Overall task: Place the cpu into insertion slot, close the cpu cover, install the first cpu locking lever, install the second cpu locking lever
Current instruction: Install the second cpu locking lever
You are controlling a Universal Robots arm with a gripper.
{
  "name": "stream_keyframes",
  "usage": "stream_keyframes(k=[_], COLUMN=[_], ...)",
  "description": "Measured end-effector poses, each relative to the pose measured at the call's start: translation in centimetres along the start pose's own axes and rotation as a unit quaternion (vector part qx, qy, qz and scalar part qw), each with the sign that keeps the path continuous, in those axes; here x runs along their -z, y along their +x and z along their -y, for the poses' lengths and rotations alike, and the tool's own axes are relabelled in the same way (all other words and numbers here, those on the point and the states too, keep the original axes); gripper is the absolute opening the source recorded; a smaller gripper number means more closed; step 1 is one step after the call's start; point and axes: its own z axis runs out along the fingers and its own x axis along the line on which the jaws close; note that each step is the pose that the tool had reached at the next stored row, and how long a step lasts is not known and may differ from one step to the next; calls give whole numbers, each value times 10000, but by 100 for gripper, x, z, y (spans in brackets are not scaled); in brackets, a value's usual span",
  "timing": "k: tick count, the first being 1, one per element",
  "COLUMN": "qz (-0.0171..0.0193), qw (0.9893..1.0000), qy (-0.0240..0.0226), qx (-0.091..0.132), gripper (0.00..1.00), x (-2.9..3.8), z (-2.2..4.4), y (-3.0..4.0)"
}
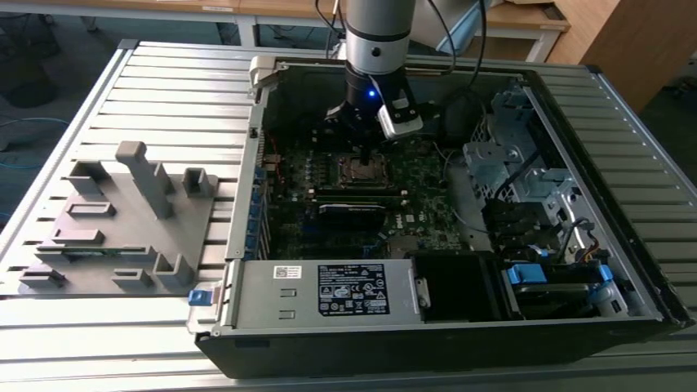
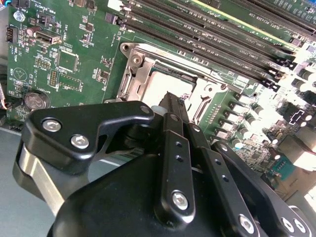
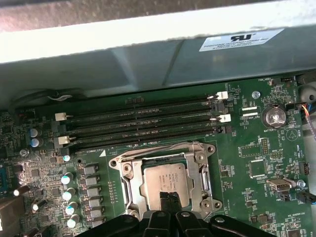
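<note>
We see the cpu [image 3: 167, 179] seated in the insertion slot [image 3: 129, 190], the cpu cover [image 3: 200, 173] lying flat around it, gripper [image 3: 169, 198] (fingers clenched together, holding nothing) poised just above the cpu.

Slatted grey metal table [image 1: 163, 73] carries open computer case [image 1: 436, 327] lying on its side; grey plastic fixture block [image 1: 120, 220] sits beside it toward exterior view's left.
</note>
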Motion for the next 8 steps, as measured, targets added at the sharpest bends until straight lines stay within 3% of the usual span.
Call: stream_keyframes(k=[8], qz=[0], qw=[10000], qy=[-1], qx=[0], gripper=[10], x=[0], z=[0], y=[-1])
